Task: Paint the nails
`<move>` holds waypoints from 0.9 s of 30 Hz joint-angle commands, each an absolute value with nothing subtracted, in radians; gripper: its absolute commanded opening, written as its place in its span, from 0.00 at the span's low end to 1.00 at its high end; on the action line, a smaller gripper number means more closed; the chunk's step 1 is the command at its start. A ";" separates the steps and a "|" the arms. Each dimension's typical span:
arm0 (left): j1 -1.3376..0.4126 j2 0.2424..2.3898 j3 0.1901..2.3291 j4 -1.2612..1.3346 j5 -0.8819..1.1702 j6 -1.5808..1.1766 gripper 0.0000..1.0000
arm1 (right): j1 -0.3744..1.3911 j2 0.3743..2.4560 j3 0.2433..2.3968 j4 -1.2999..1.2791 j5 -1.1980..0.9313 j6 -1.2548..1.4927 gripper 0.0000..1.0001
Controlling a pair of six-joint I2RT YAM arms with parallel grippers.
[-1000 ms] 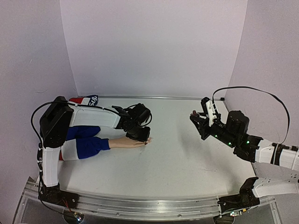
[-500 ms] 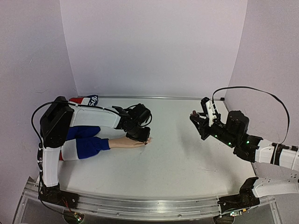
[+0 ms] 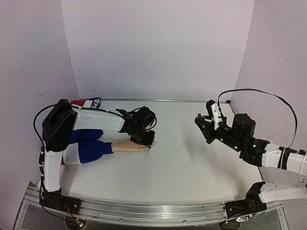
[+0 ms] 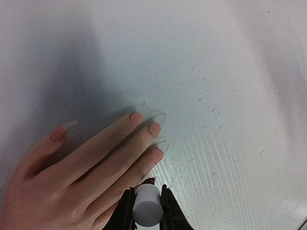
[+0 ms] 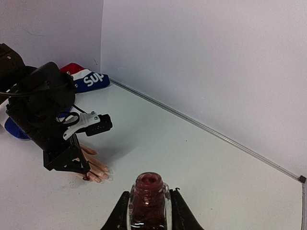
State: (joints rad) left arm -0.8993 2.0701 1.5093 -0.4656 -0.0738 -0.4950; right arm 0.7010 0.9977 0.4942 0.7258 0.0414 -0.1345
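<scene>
left gripper [image 3: 144, 140], clamping a white cap [image 4: 147, 211], is hanging right over the fingertips of the mannequin hand [image 3: 127, 146], blocking access from above. left arm [image 3: 98, 120] is running along the hand's far side; sleeve [image 3: 88, 149] is filling its wrist side. table [image 3: 177, 158] beyond the fingertips is lying open up to the right gripper [image 3: 202, 122], gripping a polish bottle [image 5: 149, 203], well apart from the hand.

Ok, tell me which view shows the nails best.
Left wrist: the nails show close up, one by one, the pinky's dark red. Top external and right wrist show only a tiny hand by the left pincer; nails unreadable.
</scene>
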 commanded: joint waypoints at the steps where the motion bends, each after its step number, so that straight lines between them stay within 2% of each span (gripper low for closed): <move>1: -0.893 2.088 1.572 -0.451 -0.061 -0.486 0.00 | 0.698 0.996 0.508 0.795 0.040 -0.136 0.00; 12: -0.894 2.098 1.620 -0.451 -0.024 -0.468 0.00 | 0.698 0.999 0.510 0.796 0.043 -0.137 0.00; 27: -0.891 2.007 1.525 -0.469 -0.095 -0.489 0.00 | 0.698 1.002 0.511 0.798 0.038 -0.135 0.00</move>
